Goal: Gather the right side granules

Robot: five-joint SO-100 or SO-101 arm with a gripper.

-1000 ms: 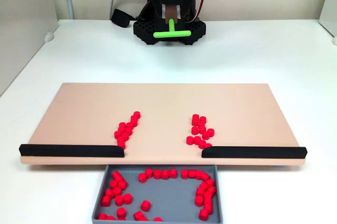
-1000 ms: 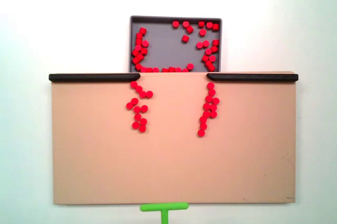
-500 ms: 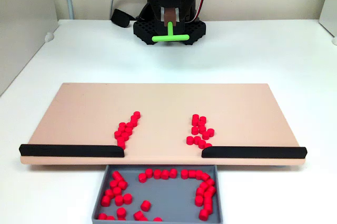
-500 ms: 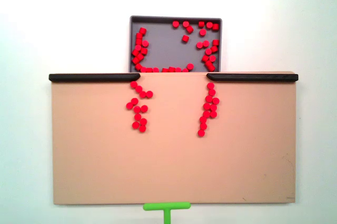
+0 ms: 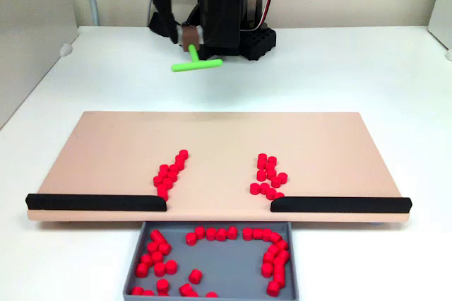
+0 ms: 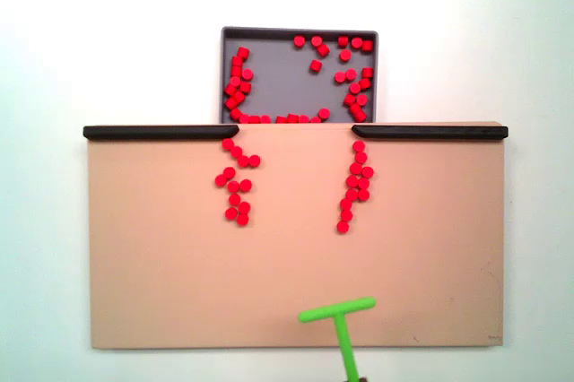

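Two groups of red granules lie on the tan board (image 5: 219,131). In the fixed view facing the arm, a slanted line of granules (image 5: 169,172) is on the left and a broader clump of granules (image 5: 268,177) on the right. The fixed view from above mirrors the sides: clump (image 6: 236,183) left, line (image 6: 355,186) right. My gripper (image 5: 191,38) is shut on the stem of the green T-shaped stick (image 5: 196,65), held in the air behind the board's far edge, crossbar tilted. From above, the stick (image 6: 339,315) shows over the board's lower edge, well short of both groups.
Two black bars (image 5: 95,203) (image 5: 340,204) line the board's front edge with a gap between them. Below the gap sits a grey tray (image 5: 134,262) holding several red granules, seen from above as the tray (image 6: 278,77). White table surrounds the board.
The arm has swung from above its base toward the left of the front-facing view and come forward; from above, the green stick has moved up and right onto the board's edge. Granules unchanged.
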